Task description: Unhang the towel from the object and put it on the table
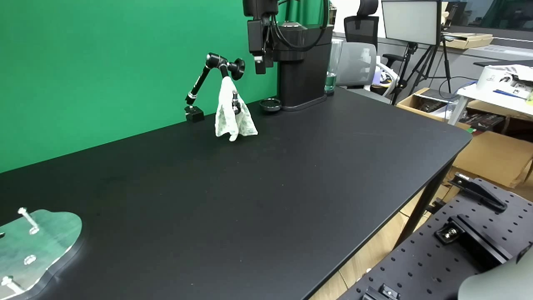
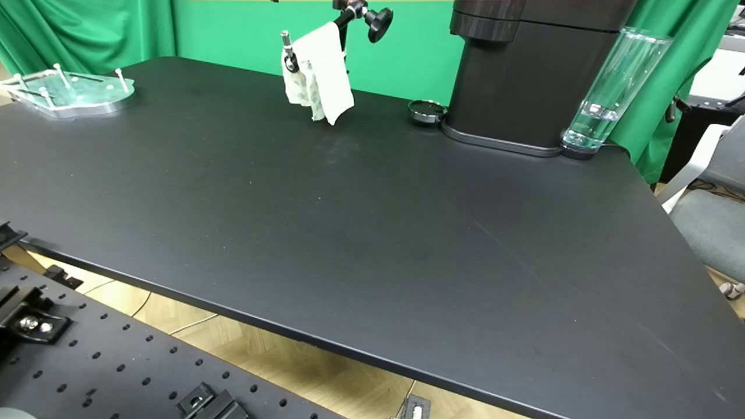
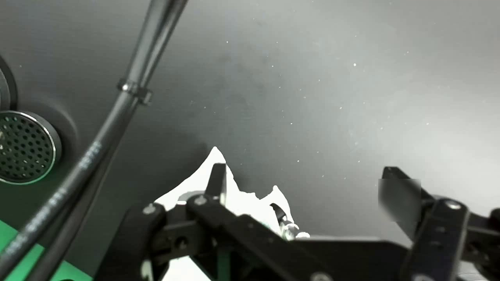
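In an exterior view, the towel (image 1: 227,110) hangs draped over the black jointed stand (image 1: 216,61) near the rear of the black tabletop (image 1: 233,208), in front of a green backdrop (image 1: 104,75). The stand's bent arm rises above the cloth, with a round black knob beside its upper joint. The claw (image 1: 262,66) is above the tabletop, higher than the towel and apart from it, with a tall black machine (image 1: 302,79) just beside it in the picture. A small round tray (image 1: 270,105) sits at the machine's foot, and a pale green plate (image 1: 58,231) with white pegs lies at the left edge.

In an exterior view, a clear cylinder (image 2: 625,75) partly filled with liquid stands just beside the machine. The towel hangs from the stand in loose folds; whether its lower corners touch the tabletop I cannot tell. A dark perforated board (image 2: 134,349) shows in the foreground.

In the wrist view, the claw's two fingers (image 3: 216,181) stand wide apart. The towel shows bright white, partly covered by the left-hand finger. A shiny end of the stand sticks out beside it. Black cables (image 3: 97,140) cross the left side.
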